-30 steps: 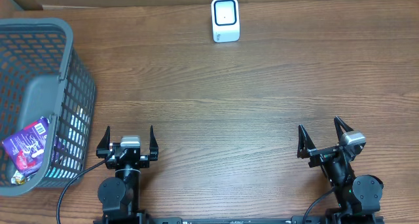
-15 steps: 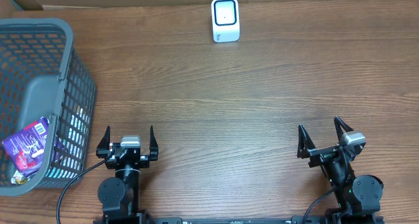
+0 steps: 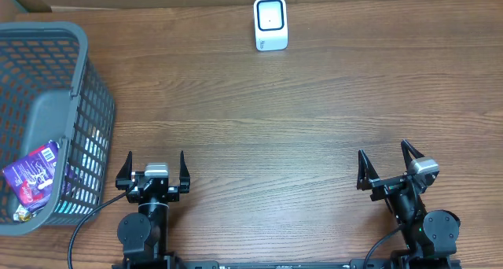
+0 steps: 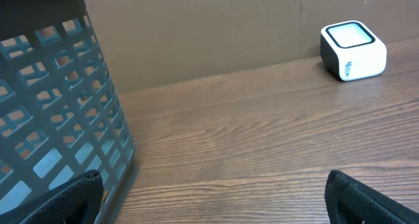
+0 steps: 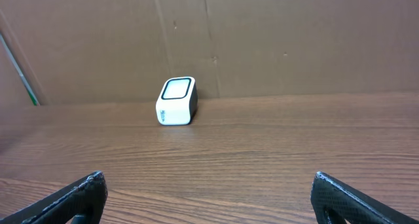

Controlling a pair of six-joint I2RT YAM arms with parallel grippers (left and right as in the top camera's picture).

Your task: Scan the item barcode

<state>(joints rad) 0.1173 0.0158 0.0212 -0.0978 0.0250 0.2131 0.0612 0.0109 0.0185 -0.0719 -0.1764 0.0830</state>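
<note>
Jaws wide, left gripper (image 3: 154, 159), right gripper (image 3: 383, 151) — empty

Left arm: folded low at the near edge of the worktop (image 3: 314, 104), toward its left side.
Left hand (image 3: 154, 156): points to the far edge of the worktop, two fingers spread wide, nothing between them.
Left fingers (image 4: 69, 199): in the wrist view only dark tips show, well apart.
Right arm: folded low at the same near edge, toward the right side.
Right hand (image 3: 383, 149): fingers spread wide and empty, a little turned, so the right finger reaches further from the near edge.
Right fingers (image 5: 75, 196): dark tips, well apart.
</note>
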